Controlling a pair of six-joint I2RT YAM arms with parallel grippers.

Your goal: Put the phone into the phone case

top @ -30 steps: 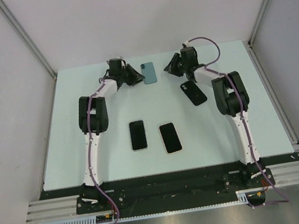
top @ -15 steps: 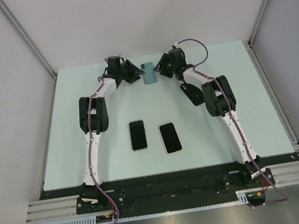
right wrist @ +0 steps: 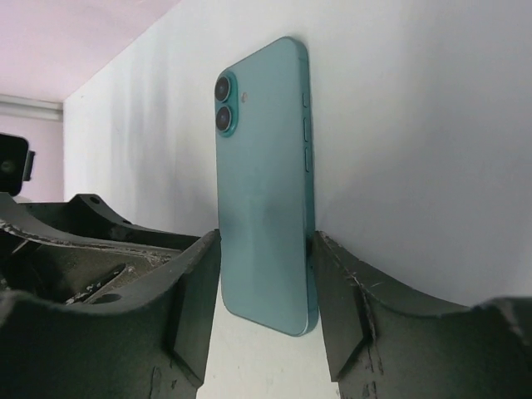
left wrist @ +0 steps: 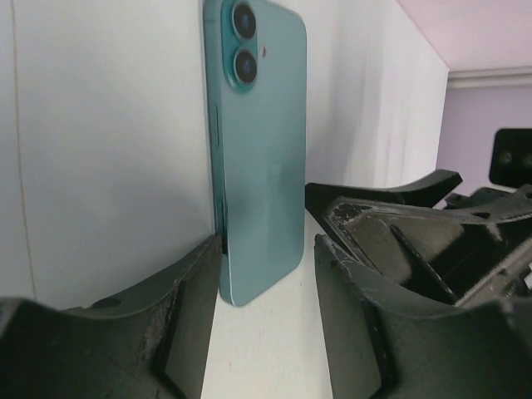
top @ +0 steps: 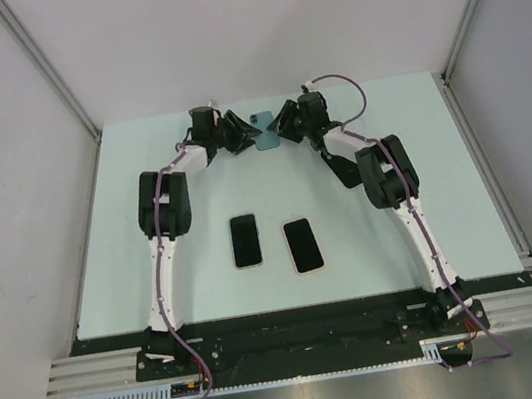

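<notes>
Lying flat and back up at the far middle of the pale green table [top: 445, 181], the teal phone [top: 261, 123] is flanked in the top view by the left gripper [top: 244, 134] just to its left and the right gripper [top: 282, 128] just to its right, with their tips close together. In the left wrist view the phone's twin lenses [left wrist: 243, 41] are seen at the far end, and the plain end is framed by the two fingers. One finger [left wrist: 187, 316] is seen against the phone's long edge, while a strip of bare table is left between the opposite edge and the other finger [left wrist: 353, 324]. The left jaws are therefore read as released, with nothing clamped. In the right wrist view the same plain end is set deeper between the fingers [right wrist: 187, 307], and both long edges are met or nearly met by them. These jaws are plainly spread apart, yet whether the phone is actually pinched cannot be told. The black phone case [top: 346, 171] is found on the table to the right of the phone and nearer the bases, apart from it and partly covered by the right arm [top: 389, 175]. A dark-faced phone [top: 245, 240] and a pale-rimmed phone [top: 303, 245] are laid side by side near the table's middle, well apart from both grippers.
</notes>
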